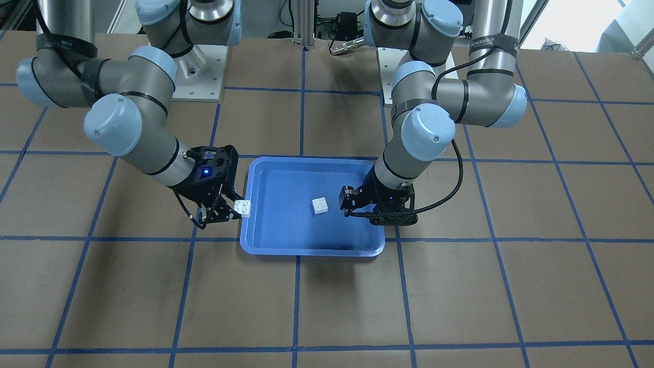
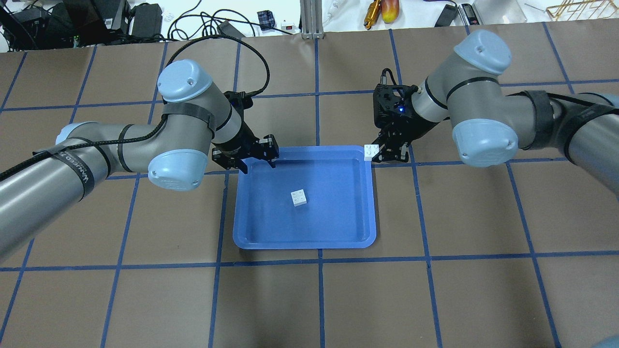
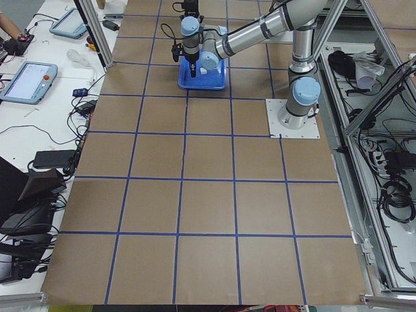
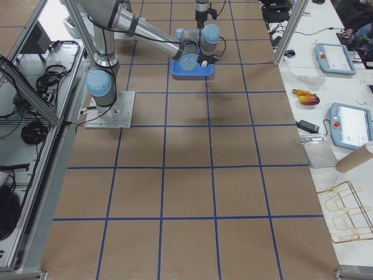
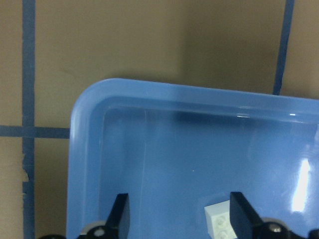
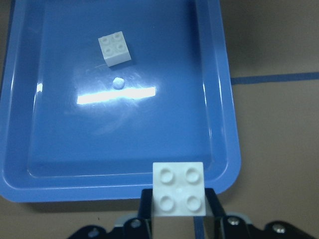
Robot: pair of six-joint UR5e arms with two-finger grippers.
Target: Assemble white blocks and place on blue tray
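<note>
So right now the blue tray [image 2: 304,241] sits around the middle of the brown table [image 2: 435,299], well clear of the far edge and about midway between the left and right edges.

The white blocks are apart, not joined. The right gripper [image 2: 377,153] is clamped on one of them. This gripped block [image 2: 371,152] is pinched between the two fingers [image 6: 145,209] with its studs facing up. It hangs just over the tray's rim, at the corner that points toward the table's far edge and right edge. I can't tell for sure whether it touches the rim, but it looks lifted.

The loose block [image 2: 300,197] lies on the tray floor near the center, studs up and turned a little askew to the tray's sides. It's well apart from the gripped one.

The left gripper [image 2: 258,160] has its fingers [image 5: 120,216] spread wide, with nothing clamped between them. It hovers over the tray's other far corner, the one toward the table's left edge. In the left wrist view the loose block peeks in at the bottom, close to one fingertip, though the overhead view shows it sitting apart from that gripper.

Blue tape lines [image 2: 319,299] cross the table in a grid.
</note>
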